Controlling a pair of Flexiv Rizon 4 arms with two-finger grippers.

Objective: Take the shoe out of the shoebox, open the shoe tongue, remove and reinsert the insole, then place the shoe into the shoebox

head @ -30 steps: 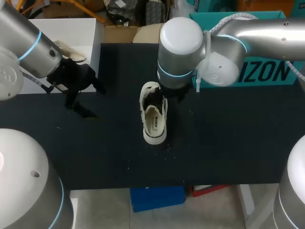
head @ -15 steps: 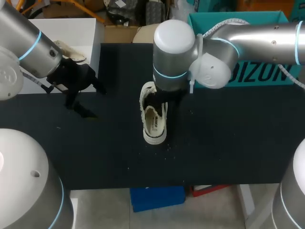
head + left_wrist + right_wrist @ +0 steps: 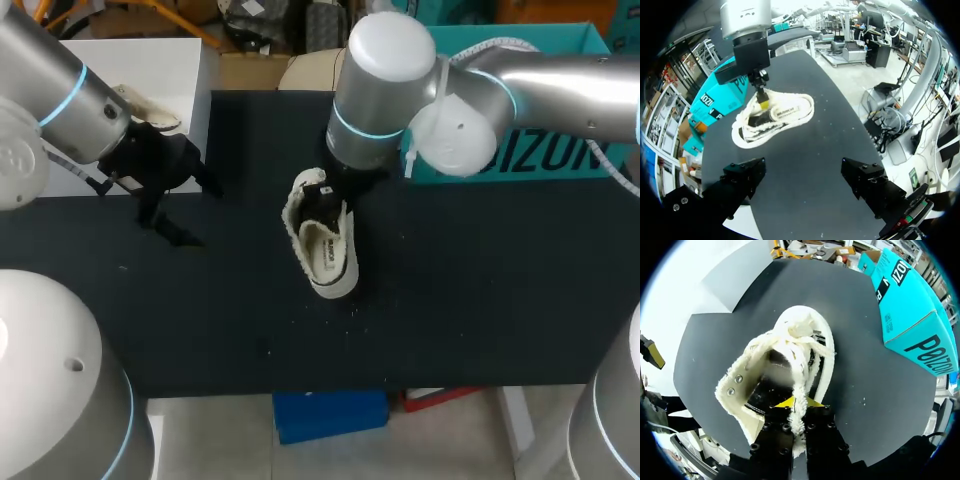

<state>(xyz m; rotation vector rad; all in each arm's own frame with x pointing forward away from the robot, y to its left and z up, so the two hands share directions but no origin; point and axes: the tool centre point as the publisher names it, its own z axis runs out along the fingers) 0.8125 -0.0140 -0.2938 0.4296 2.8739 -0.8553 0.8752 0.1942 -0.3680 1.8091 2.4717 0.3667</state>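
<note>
- Shoe: cream, fleecy frayed-looking upper, smooth pale sole rim; sits mid-tabletop, a matte black surface.
- Right fingers: narrow, yellow tips pinching the fuzzy strip at the shoe's opening from both sides.
- Left fingers: spread wide, nothing between them, well apart from the shoe.
- Right wrist view alone shows two metal eyelets; in the head view the arm hides the pinch.

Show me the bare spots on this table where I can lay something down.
Widest bare table: between the shoe and the right edge, in front of the teal box. A smaller patch lies between the shoe and the open left hand. Crowded around the shoe's far end, where the right hand grips it.
</note>
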